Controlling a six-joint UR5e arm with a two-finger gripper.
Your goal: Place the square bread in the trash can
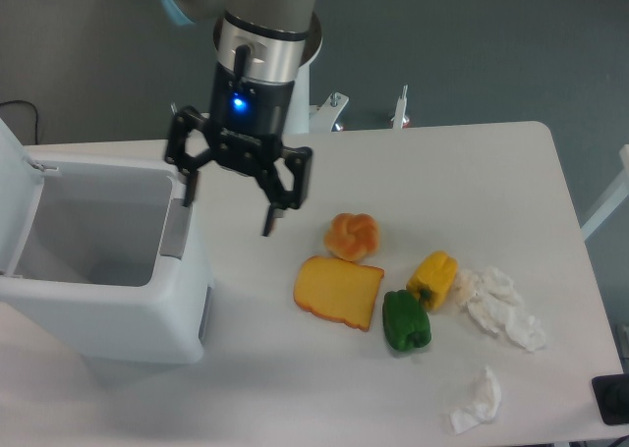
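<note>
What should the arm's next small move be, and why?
Probably move over and lower toward the food on the table. The gripper hangs open and empty beside the trash can, a square slice of bread shows on the table, and the round bun is not the target.

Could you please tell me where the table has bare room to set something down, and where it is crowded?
Bare patches: the far right corner of the table, beyond the round bun, and the near strip between the trash can and the crumpled tissue. It is crowded mid-right, where toast slice, green pepper, yellow pepper and tissue pile cluster.
</note>
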